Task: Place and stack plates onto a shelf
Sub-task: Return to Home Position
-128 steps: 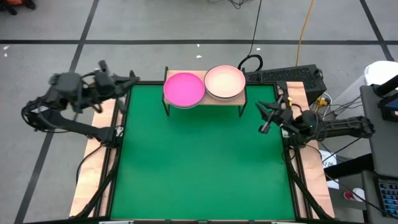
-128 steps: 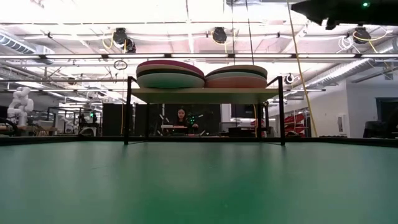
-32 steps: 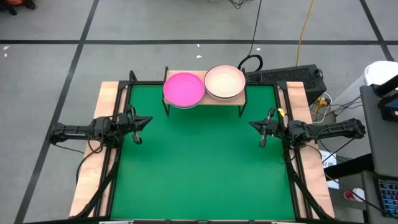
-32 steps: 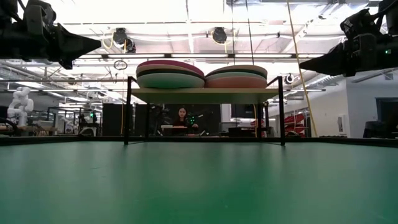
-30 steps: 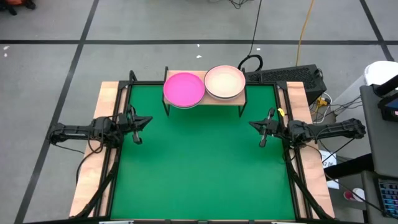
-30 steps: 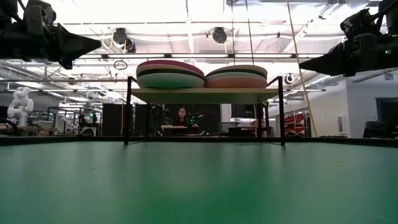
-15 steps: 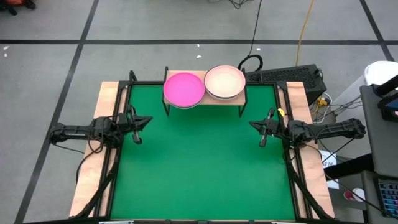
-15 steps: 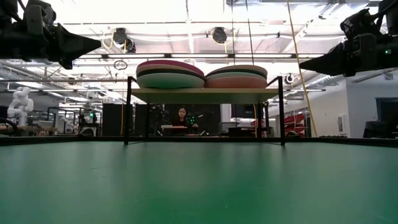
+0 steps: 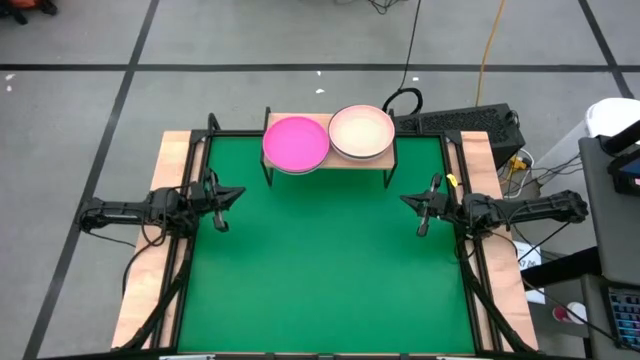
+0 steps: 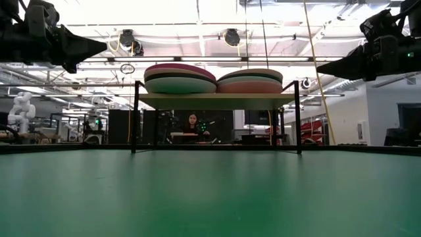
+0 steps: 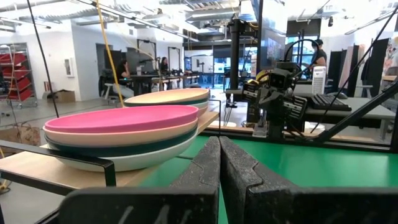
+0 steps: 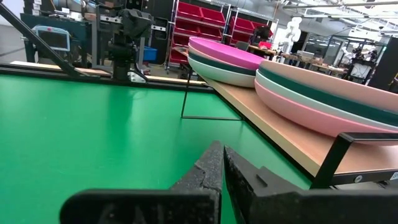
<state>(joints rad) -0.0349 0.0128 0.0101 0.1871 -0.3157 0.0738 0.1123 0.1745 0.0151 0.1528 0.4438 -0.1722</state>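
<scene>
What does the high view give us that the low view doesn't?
Only the high view: the top faces of a magenta plate and a pale peach plate, both arms' whole length at the edges of the green mat, and a keyboard beside the table at the right edge. Only the low view: the stacks layered edge-on, the shelf's black legs, and a person beyond the table. Both: plates on the shelf, the mat, and the left gripper and right gripper clear of the plates.
</scene>
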